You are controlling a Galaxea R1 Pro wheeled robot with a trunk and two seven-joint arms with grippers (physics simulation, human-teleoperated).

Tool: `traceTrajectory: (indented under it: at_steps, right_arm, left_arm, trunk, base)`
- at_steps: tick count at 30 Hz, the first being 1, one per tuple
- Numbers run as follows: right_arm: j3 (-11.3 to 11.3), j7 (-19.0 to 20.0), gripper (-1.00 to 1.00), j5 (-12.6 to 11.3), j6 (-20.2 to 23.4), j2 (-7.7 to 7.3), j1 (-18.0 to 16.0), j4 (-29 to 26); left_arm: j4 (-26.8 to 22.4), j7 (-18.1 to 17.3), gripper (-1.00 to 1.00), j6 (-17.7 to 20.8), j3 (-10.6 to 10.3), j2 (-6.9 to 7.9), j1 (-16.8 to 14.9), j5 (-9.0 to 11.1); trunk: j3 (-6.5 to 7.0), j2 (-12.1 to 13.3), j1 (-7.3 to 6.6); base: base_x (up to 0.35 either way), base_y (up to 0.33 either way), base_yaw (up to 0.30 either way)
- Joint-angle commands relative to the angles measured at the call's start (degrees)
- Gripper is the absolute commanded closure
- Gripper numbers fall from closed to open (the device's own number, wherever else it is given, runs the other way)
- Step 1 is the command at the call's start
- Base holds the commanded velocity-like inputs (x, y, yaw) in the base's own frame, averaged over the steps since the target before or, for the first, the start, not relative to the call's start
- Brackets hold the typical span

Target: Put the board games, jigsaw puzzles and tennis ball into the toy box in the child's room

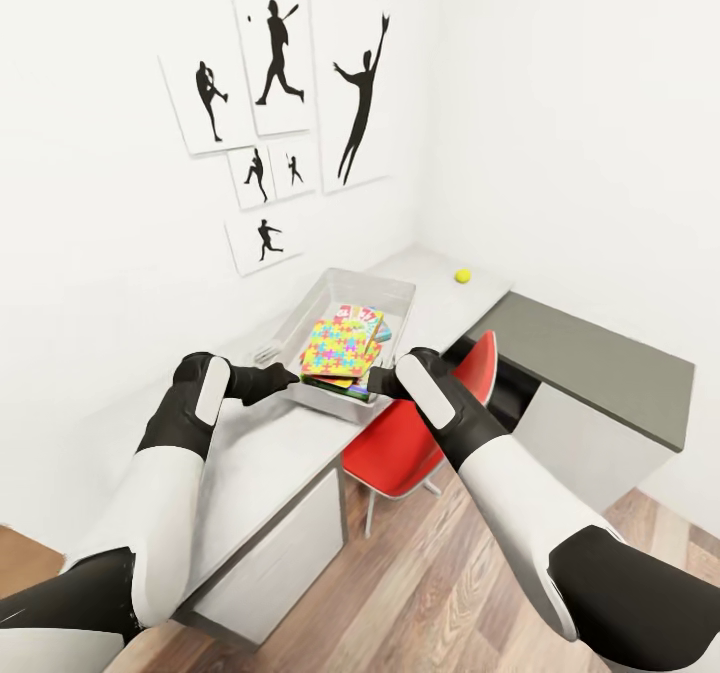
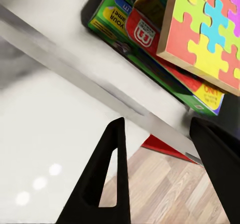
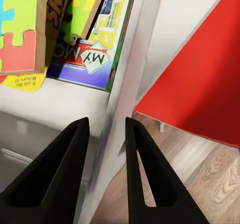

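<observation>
Light-grey toy box (image 1: 395, 298) sits at the front edge of the white table (image 1: 270, 453), holding a stack: jigsaw puzzles (image 1: 340, 345) on top, board games (image 1: 368, 319) under, green-edged one lowest per left wrist view. Box overhangs or sits v. close to table's front edge; red chair (image 1: 420, 433) directly below.

Left gripper (image 1: 285, 378) at box's near-left corner, fingers spread apart, near rim of box passing between them in wrist view; not closed on it, contact cannot tell. Right gripper (image 1: 378, 383) at near-right corner, fingers astride the box wall (image 3: 122, 79) w/ narrow gap; pinching or just straddling — cannot tell.

Tennis ball (image 1: 462, 275) not yet in; lies alone toward far end of table near the wall corner, well apart from box.

Judgement: looks like a two-handed shift of box, or the pause before fetching ball.

Risks:
- uneven grip, one side clamped and other loose → box pivots, near edge slips off table onto chair.
- tilting box → top puzzle slides off stack; stack already lies askew.
- ball is round on a smooth top; a nudge rolls it off the end or onto dark-grey cabinet (image 1: 600, 373).
</observation>
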Motion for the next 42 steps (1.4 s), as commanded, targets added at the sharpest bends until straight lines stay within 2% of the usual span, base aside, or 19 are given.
traceTrajectory:
  at_steps: [1,13,42]
  right_arm:
    - [1.50,2.04,1.00,-3.51,-1.04,0.00,-0.11,-0.04]
    - [1.50,2.04,1.00,-3.43,-1.04,0.00,-0.06,-0.04]
    - [1.49,2.09,1.00,-3.48,-1.04,0.00,0.15,-0.04]
  left_arm:
    - [0.02,-0.31,1.00,0.89,0.19,0.32,-0.06,0.32]
    - [0.00,-0.31,1.00,0.89,0.15,0.31,-0.06,0.32]
    - [0.01,-0.31,1.00,0.89,0.10,0.32,-0.06,0.32]
  trunk:
    - [-0.10,-0.14,0.01]
    - [-0.10,-0.14,0.01]
    - [-0.93,-0.14,0.01]
  base:
    - [-0.134,0.211,0.000]
    - [-0.102,0.159,0.000]
    - [-0.002,0.002,0.000]
